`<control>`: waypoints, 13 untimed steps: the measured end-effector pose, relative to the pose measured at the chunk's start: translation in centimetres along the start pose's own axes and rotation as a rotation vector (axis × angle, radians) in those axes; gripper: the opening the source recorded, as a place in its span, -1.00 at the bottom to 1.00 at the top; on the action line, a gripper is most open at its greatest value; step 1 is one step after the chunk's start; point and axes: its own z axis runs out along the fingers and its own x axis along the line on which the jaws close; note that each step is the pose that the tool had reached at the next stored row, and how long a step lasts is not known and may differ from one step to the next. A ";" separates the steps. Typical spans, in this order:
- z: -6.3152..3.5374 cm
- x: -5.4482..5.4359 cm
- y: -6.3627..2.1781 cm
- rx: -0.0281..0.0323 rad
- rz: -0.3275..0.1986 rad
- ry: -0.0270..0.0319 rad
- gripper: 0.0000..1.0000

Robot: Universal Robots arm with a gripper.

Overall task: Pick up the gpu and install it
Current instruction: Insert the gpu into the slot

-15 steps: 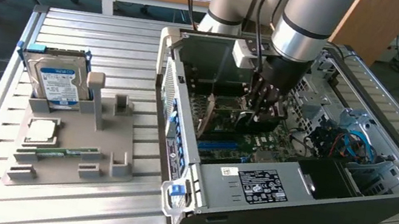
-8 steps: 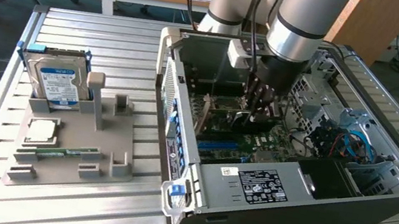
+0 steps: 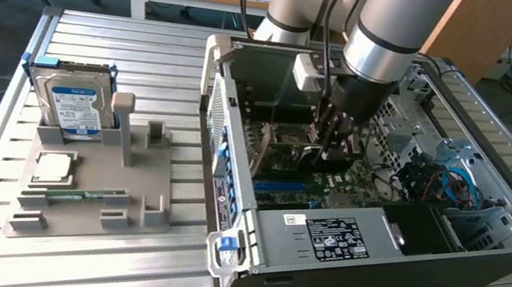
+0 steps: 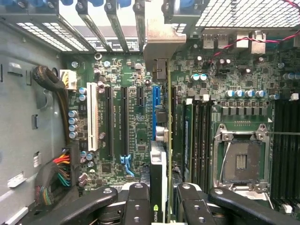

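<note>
In the wrist view the gpu (image 4: 159, 164) is seen edge-on: a black cooler with a small logo, a thin green board edge beside it, and a silver end bracket (image 4: 159, 44) reaching the case's rear slot openings. My gripper (image 4: 161, 199) is shut on it, with one black finger (image 4: 136, 206) on each side. The card stands upright over the motherboard (image 4: 122, 70), lined up along the blue slot (image 4: 155, 105). Whether it is seated in that slot I cannot tell. In the exterior view the gripper (image 3: 333, 145) reaches down deep inside the open computer case (image 3: 337, 284).
A grey tray (image 3: 136, 193) on the exterior view's left holds a hard drive (image 3: 73, 107), a processor (image 3: 53, 167) and a memory stick (image 3: 78, 196). Inside the case are the power supply (image 3: 330, 235), blue cables (image 3: 454, 186), the CPU socket (image 4: 241, 159) and a cable bundle (image 4: 56, 173).
</note>
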 end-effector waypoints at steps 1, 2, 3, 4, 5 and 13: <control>0.05 0.0 0.01 0.0001 0.000 -0.0002 -0.47; 0.13 0.0 0.02 0.0000 0.000 0.0000 -0.47; 0.23 0.0 0.04 0.0000 0.000 0.0001 -0.47; 0.36 0.0 0.06 0.0000 0.000 0.0001 -0.47; 0.50 0.0 0.08 0.0000 0.000 0.0001 -0.47; 0.71 0.0 0.35 0.0000 0.000 0.0000 -0.47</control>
